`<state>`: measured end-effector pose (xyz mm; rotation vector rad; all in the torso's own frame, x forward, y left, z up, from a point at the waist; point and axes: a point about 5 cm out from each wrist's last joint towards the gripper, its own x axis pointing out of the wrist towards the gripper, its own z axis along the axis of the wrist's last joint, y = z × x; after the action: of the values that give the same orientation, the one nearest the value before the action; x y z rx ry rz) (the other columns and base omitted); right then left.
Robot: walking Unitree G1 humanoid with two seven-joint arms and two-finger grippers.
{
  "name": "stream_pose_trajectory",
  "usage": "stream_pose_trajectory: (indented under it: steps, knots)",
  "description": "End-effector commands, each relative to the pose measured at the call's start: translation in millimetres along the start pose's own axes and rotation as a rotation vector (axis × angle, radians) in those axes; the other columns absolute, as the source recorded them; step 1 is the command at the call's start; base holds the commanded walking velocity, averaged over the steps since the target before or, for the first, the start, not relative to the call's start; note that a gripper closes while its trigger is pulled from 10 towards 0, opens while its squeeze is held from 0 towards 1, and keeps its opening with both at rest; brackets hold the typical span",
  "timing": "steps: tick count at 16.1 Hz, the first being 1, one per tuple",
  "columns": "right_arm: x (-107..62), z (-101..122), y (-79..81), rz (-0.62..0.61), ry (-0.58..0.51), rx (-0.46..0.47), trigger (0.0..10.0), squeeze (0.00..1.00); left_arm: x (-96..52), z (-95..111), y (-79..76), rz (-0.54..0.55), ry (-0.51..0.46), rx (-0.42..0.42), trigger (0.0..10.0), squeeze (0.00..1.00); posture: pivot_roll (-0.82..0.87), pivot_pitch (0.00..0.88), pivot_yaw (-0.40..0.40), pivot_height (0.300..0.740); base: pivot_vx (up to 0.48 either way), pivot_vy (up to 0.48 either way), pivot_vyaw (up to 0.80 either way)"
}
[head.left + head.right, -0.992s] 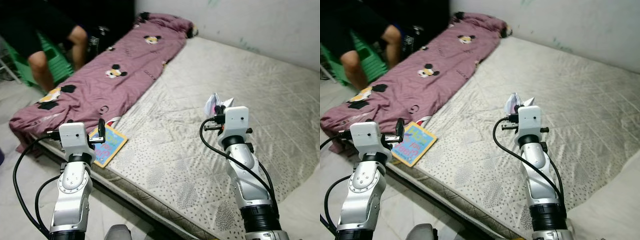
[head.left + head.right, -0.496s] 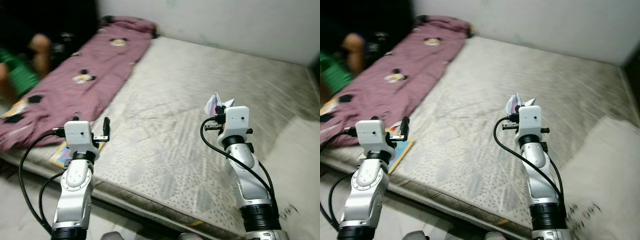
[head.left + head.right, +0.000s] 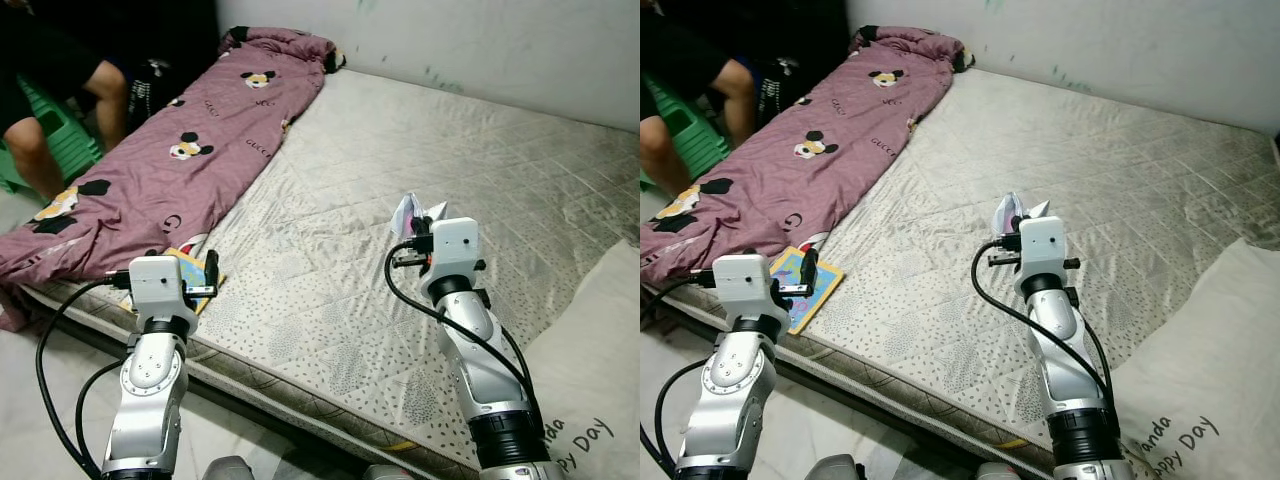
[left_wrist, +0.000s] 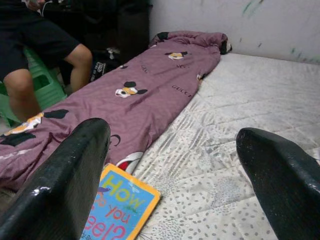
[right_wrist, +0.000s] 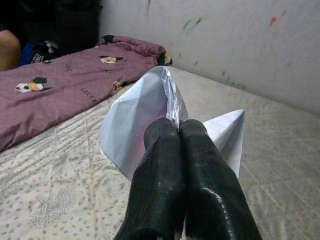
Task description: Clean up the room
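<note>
**Kid:** What is in your right end effector (image 5: 182, 131)?

**Me:** A crumpled white wrapper (image 5: 135, 117). My two black fingers are pressed together on it. I hold it up in the air over the bed (image 3: 500, 170), near the middle of the frame.

**Kid:** And your left end effector (image 4: 170, 170)?

**Me:** Its fingers (image 4: 65, 185) are spread apart and hold nothing. It hangs at the lower left of the frame, by the edge of the bed.

**Kid:** What is under it?

**Me:** A bright blue and yellow book (image 4: 117, 210). It lies flat at the edge of the mattress, just beside a purple blanket (image 3: 200, 150) with cartoon mouse heads on it. The blanket runs along the left side of the bed, up to the wall.

**Kid:** Is someone there?

**Me:** Yes. A person (image 3: 60, 90) sits on a green stool (image 3: 75, 145) at the upper left. A white pillow (image 3: 1210, 380) lies at the lower right.
</note>
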<state>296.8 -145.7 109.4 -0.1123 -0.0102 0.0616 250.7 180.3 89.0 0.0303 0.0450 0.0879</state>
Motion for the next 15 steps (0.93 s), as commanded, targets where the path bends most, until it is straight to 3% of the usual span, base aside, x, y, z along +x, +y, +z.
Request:
stream_pose_trajectory:
  steps: [1, 5, 11, 15]
  knots:
    - [1.2, -3.2, -4.3, -0.017, 0.024, 0.014, 10.0, 0.00, 2.3, -0.3, -4.1, -0.002, 0.015, 0.004, 10.0, 0.00, -0.07, 0.000, 0.012, 0.740, 0.000, 0.000, 0.00]
    - [-2.3, -5.9, -7.1, -0.025, 0.046, 0.027, 10.0, 0.00, 3.6, 6.1, -6.8, -0.013, -0.004, -0.039, 10.0, 0.00, -0.07, 0.000, -0.011, 0.740, 0.000, 0.000, -0.60]
    - [-2.2, -3.4, -2.0, 0.007, 0.040, 0.030, 10.0, 0.00, 1.4, 7.4, -7.2, -0.015, -0.002, -0.062, 10.0, 0.00, -0.07, 0.000, -0.026, 0.740, 0.000, 0.000, 0.00]
    - [-4.9, -4.8, -1.3, 0.012, 0.056, 0.042, 10.0, 0.00, 0.0, 7.7, -8.2, -0.029, 0.004, -0.068, 10.0, 0.00, -0.07, 0.000, -0.028, 0.740, 0.000, 0.000, -0.73]
